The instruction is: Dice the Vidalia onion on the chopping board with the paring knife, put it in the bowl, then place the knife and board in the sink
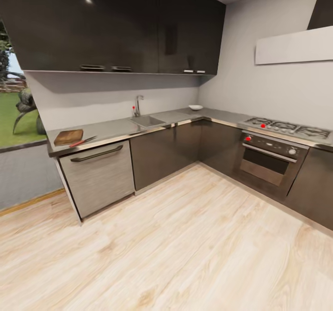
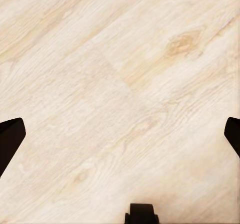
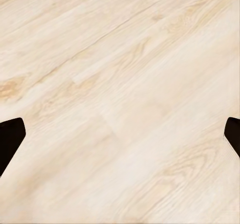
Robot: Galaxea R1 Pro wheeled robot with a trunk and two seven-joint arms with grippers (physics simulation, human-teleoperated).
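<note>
Hiding sink [image 1: 149,120] basin interior; paring knife [image 1: 83,141] blade indistinct.

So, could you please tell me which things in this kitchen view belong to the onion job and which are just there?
For the job:
- sink
- chopping board
- paring knife, beside the board
- bowl
- countertop

Just there:
- hob
- oven
- dishwasher front
- upper cabinets
</note>
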